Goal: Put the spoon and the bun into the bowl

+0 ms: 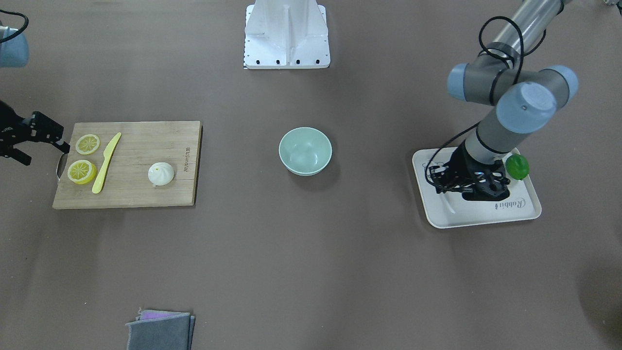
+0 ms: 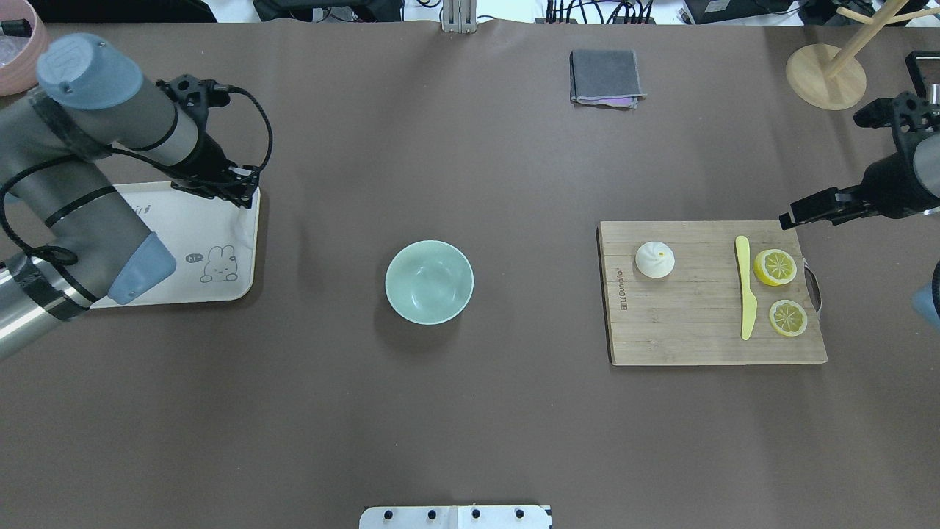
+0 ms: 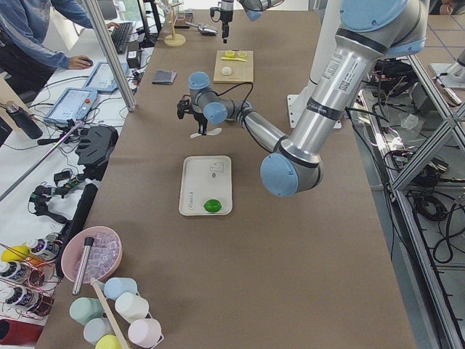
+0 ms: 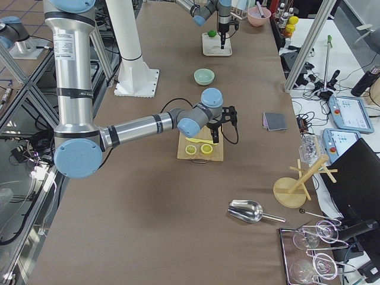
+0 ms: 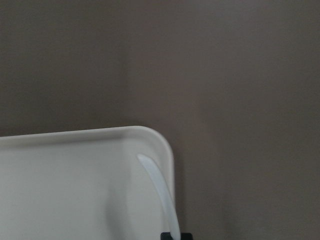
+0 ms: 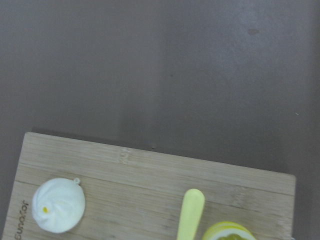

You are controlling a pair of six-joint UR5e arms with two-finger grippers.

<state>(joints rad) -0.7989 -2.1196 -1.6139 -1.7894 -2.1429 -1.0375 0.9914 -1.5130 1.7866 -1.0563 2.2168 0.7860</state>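
Note:
The mint-green bowl (image 2: 429, 282) stands empty at the table's middle. The white bun (image 2: 654, 260) sits on the wooden cutting board (image 2: 698, 345); it also shows in the right wrist view (image 6: 58, 205). My left gripper (image 2: 233, 192) hangs over the far inner corner of the white tray (image 2: 183, 286) and is shut on the white spoon (image 5: 157, 185), which it holds well above the tray (image 3: 205, 133). My right gripper (image 1: 47, 153) is open and empty beside the board's outer end, near the lemon slices.
On the board lie a yellow plastic knife (image 2: 746, 294) and two lemon slices (image 2: 775, 267). A green lime (image 1: 517, 166) sits on the tray. A folded grey cloth (image 2: 606, 77) and a wooden stand (image 2: 826, 73) are at the far side.

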